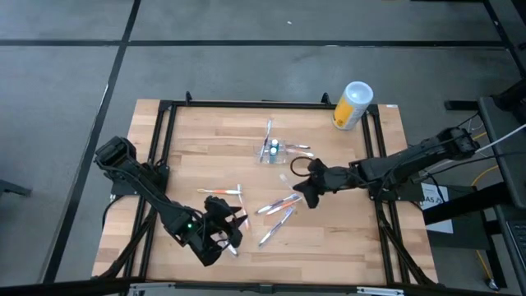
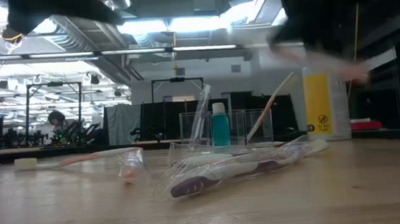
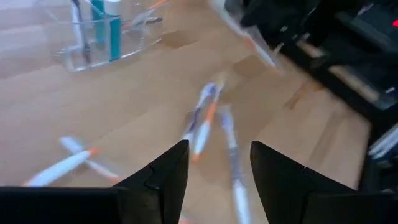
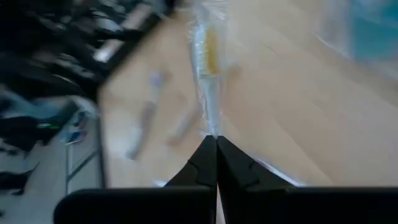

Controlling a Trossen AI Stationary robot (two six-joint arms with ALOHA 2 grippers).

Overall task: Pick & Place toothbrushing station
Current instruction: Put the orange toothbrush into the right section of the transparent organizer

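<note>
Pinching a wrapped toothbrush (image 4: 206, 56), right pincer (image 4: 216, 144) hangs over wooden table (image 1: 205, 131); left pincer (image 3: 219, 163) gapes.

No readable text; yellow canister (image 2: 318, 107) label illegible.

a pale wood table (image 1: 189, 148) in a black frame is seen. the holder (image 1: 272, 150) is clear, with a teal bottle (image 2: 219, 128) inside. the canister (image 1: 352, 106) is yellow, white-lidded. both arms are dark.
</note>
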